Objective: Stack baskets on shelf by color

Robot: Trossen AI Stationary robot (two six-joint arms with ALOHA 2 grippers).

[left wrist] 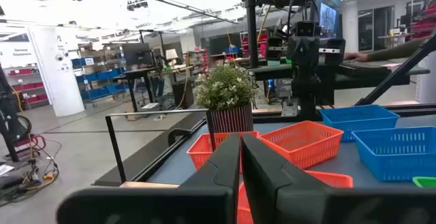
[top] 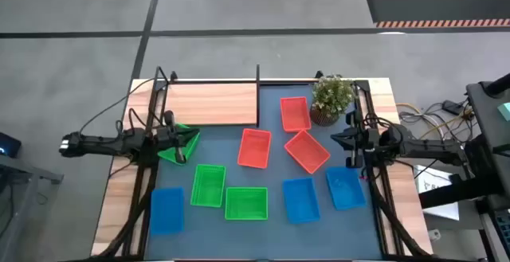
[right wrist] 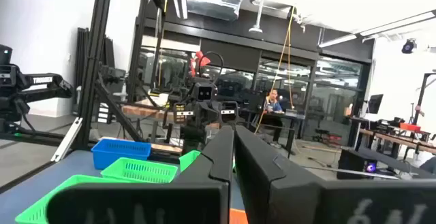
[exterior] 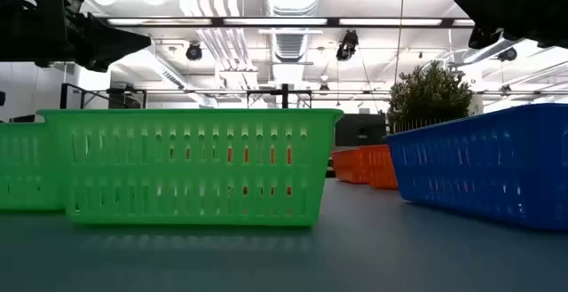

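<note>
Left gripper (top: 190,138) fingers together, a tilted green basket (top: 177,146) just under it; right gripper (top: 338,138) together, beside the potted plant (top: 331,99).

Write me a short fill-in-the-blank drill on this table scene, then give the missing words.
1. The wooden shelf holds ____ baskets.
2. The potted plant stands beside a ____ basket.
3. The basket nearest the table's front left corner is ____.
4. The left gripper hangs over a tilted ____ basket; the right gripper waits at the mat's right edge.

Missing words: no; red; blue; green
</note>
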